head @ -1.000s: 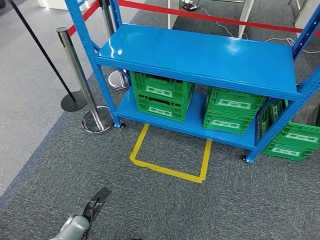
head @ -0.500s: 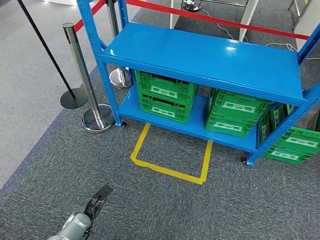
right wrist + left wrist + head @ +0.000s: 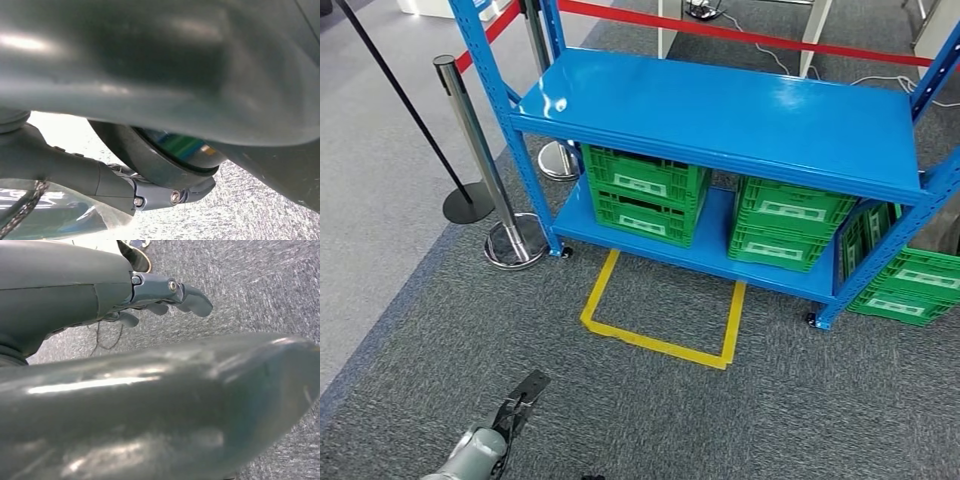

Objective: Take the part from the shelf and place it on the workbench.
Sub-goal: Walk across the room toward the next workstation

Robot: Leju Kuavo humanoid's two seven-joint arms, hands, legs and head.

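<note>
The blue metal shelf [image 3: 712,105] stands ahead of me, and its upper board is bare. Green plastic crates [image 3: 644,190] sit on its lower board, with a second stack [image 3: 784,225] to their right. No loose part shows on the shelf. My left hand [image 3: 512,405] hangs low over the carpet, well short of the shelf, with its fingers stretched out and holding nothing. The left wrist view shows those fingers [image 3: 170,292] straight above the grey carpet. In the right wrist view my right hand [image 3: 151,192] has straight fingers with a dark, glossy round part at them.
A yellow tape outline [image 3: 660,315] marks the carpet in front of the shelf. Two chrome stanchions [image 3: 482,150] with a red rope [image 3: 743,35] stand at the left and behind. More green crates [image 3: 912,280] lie on the floor to the right of the shelf.
The whole picture swayed a little right and back, so the camera moved. The left hand hangs in nearly the same place, slightly lower.
</note>
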